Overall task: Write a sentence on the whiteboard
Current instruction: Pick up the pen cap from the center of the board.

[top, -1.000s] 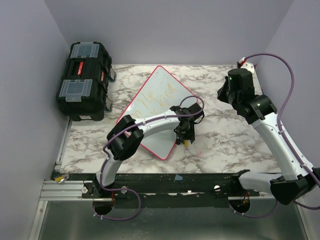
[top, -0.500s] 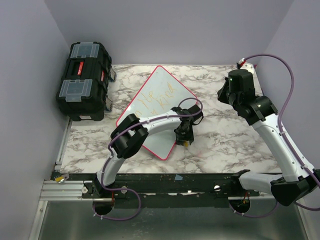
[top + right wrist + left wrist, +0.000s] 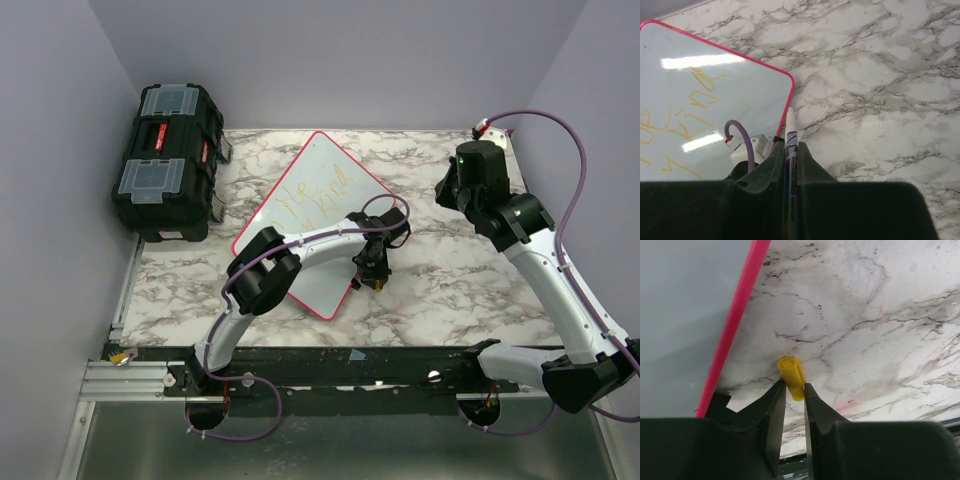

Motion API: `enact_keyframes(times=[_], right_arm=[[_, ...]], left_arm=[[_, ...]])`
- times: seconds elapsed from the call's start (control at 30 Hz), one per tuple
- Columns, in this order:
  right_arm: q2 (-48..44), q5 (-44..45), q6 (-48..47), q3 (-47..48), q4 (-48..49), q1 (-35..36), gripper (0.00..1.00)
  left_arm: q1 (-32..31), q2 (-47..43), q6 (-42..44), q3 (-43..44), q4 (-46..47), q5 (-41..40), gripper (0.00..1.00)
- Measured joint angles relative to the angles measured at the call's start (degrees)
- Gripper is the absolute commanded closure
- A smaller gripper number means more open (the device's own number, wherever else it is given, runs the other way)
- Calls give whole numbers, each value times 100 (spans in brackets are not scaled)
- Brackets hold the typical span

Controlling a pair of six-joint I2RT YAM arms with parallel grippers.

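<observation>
Left arm: elbow folded near the base, forearm crossing the whiteboard (image 3: 318, 165). Left gripper (image 3: 794, 385) points down just off its pink right edge, pinching a yellow cap (image 3: 791, 375) above the marble table (image 3: 450, 270). Board lies flat, cornerwise, mid-table; sentence (image 3: 310, 197) in two lines. Beyond, right arm raised, right gripper (image 3: 789, 144) clamping a white marker (image 3: 789, 131).

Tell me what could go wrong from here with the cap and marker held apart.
1. The left gripper pinches the yellow cap only near its end, so it may slip or twist out.
2. The left arm lies across the whiteboard, close to the sentence. Pulling back low could smear the letters or shove the board.
3. The marker sits thin in the right gripper. A skewed capping push could tilt it.
</observation>
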Motion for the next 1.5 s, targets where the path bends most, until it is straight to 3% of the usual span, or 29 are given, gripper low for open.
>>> enact_keyframes(times=[0.13,0.77,0.97,1.5], right_arm=[[-11,0,2,-50,0,0,99],[-94,59,7,9,-70,0,99],[-168,153,57,212,-199,0,99],[-393,216,133,752,-286,0,99]], left_arm=[[-26,72,127,103,-17,42,100],[-39,28,1484,219,9,79,100],[15,-739,1943,-306,310,240,100],[254,-2380,3307,-745,616,149,100]])
